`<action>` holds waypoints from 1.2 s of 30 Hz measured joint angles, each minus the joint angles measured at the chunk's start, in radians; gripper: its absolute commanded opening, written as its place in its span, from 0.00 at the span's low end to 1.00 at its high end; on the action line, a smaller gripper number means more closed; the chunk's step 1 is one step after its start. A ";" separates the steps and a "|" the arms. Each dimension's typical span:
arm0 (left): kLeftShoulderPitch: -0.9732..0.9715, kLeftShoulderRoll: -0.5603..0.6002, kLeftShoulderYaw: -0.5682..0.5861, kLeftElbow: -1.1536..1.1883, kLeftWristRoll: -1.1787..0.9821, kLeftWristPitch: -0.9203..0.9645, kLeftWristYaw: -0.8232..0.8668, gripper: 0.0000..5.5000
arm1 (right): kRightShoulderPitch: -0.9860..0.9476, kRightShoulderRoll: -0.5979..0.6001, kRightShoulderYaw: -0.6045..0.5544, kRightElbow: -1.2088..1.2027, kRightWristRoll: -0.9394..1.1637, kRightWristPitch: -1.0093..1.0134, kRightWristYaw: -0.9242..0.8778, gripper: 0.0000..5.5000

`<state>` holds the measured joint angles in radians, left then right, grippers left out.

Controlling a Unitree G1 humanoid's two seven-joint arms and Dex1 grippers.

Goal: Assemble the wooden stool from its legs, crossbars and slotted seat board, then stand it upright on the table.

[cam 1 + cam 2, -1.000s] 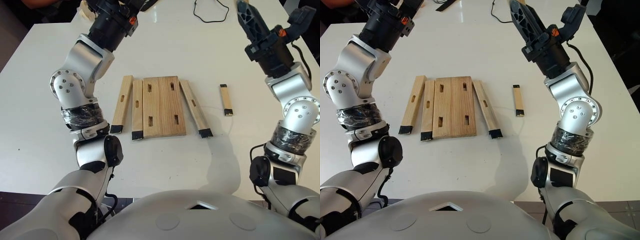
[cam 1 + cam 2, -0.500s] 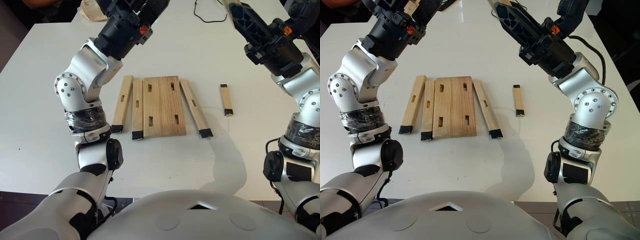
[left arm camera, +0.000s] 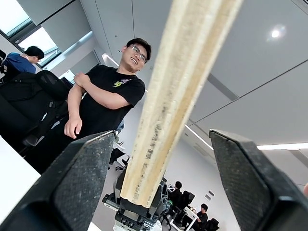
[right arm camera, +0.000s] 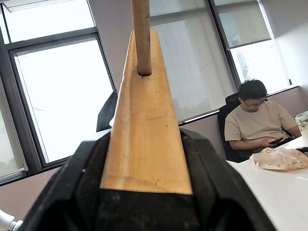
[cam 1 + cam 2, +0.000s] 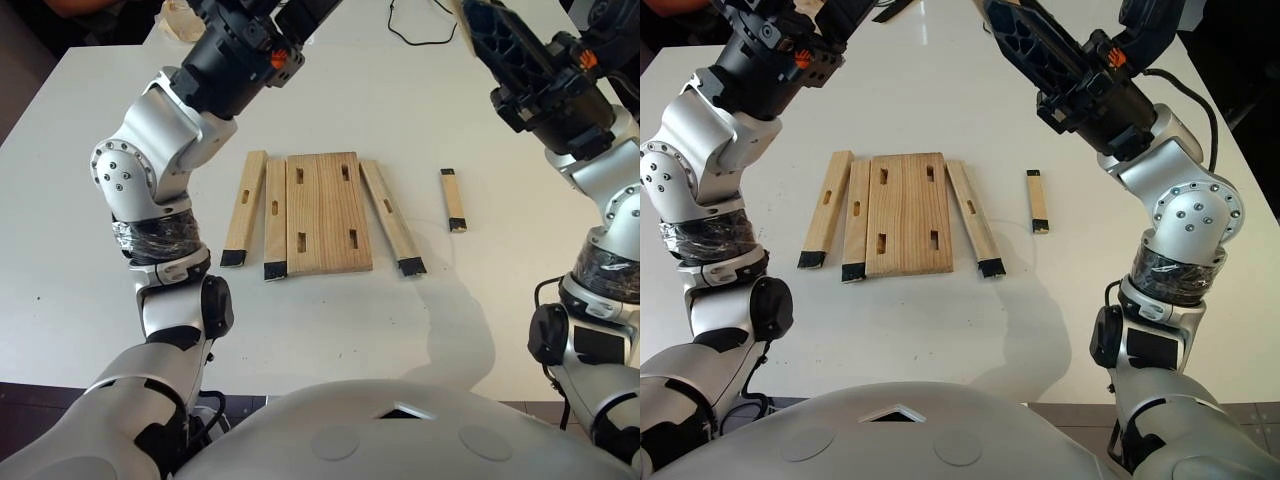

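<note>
The slotted seat board (image 5: 328,212) lies flat mid-table. Two legs (image 5: 244,207) (image 5: 275,218) lie along its left side and a third leg (image 5: 390,216) along its right. A short crossbar (image 5: 452,199) lies further right. Both grippers are raised over the table's far side. My right gripper (image 4: 147,144) is shut on a wooden leg (image 4: 144,110), and a thin stick (image 4: 141,33) is plugged into the hole at the leg's end. My left gripper (image 3: 161,139) holds a pale crossbar (image 3: 178,86) between its pads (image 3: 82,183).
The white table (image 5: 100,250) has free room in front of and around the row of parts. A black cable (image 5: 420,30) and a beige bag (image 5: 178,18) lie near the far edge, beneath the raised grippers.
The right gripper has risen and swung toward the centre with its leg. The left gripper shifted right, then its elbow swung back left. The parts on the table have not moved.
</note>
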<state>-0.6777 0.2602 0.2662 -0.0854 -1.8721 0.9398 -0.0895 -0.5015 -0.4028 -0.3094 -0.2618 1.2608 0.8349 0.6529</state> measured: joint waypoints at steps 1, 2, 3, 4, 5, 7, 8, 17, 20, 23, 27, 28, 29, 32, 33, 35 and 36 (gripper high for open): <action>0.002 0.000 -0.005 -0.002 0.000 -0.002 -0.002 0.65 | 0.001 -0.002 0.001 0.000 0.001 0.000 0.000 0.37; 0.002 0.002 -0.008 -0.003 0.000 -0.002 -0.008 0.65 | 0.001 -0.003 0.002 -0.002 0.001 0.000 0.000 0.37; 0.002 0.005 -0.011 -0.002 0.000 -0.002 -0.019 0.65 | 0.001 -0.003 0.003 -0.003 0.002 0.000 0.000 0.37; 0.001 0.010 -0.014 -0.002 0.001 -0.002 -0.029 0.65 | 0.001 -0.004 0.004 -0.005 0.006 0.000 0.000 0.37; 0.001 0.016 -0.016 -0.002 0.001 -0.001 -0.038 0.65 | 0.002 -0.005 0.004 -0.008 0.018 0.000 0.000 0.37; -0.003 0.029 -0.017 -0.003 0.000 0.000 -0.050 0.65 | 0.002 -0.014 0.002 -0.022 0.038 0.001 -0.001 0.37; -0.004 0.043 -0.021 -0.004 0.000 0.005 -0.061 0.65 | 0.003 -0.028 0.002 -0.032 0.051 0.010 -0.002 0.37; -0.005 0.107 -0.064 -0.021 0.002 0.044 -0.115 0.65 | 0.078 -0.118 0.045 -0.088 0.049 0.050 0.060 0.37; -0.007 0.134 -0.068 -0.016 0.025 0.053 -0.138 0.65 | 0.117 -0.145 0.068 -0.112 0.027 0.051 0.091 0.37; -0.019 0.150 -0.069 -0.008 0.046 0.055 -0.160 0.65 | 0.135 -0.149 0.073 -0.128 0.022 0.048 0.100 0.37; -0.023 0.169 -0.069 0.006 0.066 0.061 -0.185 0.65 | 0.162 -0.149 0.075 -0.133 0.011 0.035 0.099 0.37; -0.023 0.170 -0.069 0.006 0.068 0.062 -0.189 0.65 | 0.166 -0.149 0.076 -0.134 0.010 0.034 0.099 0.37; -0.023 0.171 -0.069 0.006 0.068 0.064 -0.195 0.65 | 0.168 -0.149 0.076 -0.134 0.008 0.033 0.099 0.37; -0.023 0.172 -0.069 0.006 0.085 0.063 -0.201 0.58 | 0.172 -0.149 0.077 -0.134 0.001 0.029 0.099 0.37; -0.023 0.172 -0.069 0.006 0.090 0.063 -0.203 0.56 | 0.172 -0.149 0.079 -0.134 -0.001 0.028 0.101 0.37; -0.023 0.172 -0.069 0.004 0.097 0.063 -0.210 0.50 | 0.172 -0.149 0.080 -0.134 -0.004 0.027 0.106 0.37; -0.023 0.172 -0.069 0.003 0.105 0.063 -0.217 0.48 | 0.172 -0.150 0.081 -0.134 -0.004 0.027 0.110 0.37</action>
<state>-0.7006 0.4325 0.1976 -0.0822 -1.7673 1.0030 -0.3065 -0.3295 -0.5524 -0.2284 -0.3957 1.2566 0.8620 0.7629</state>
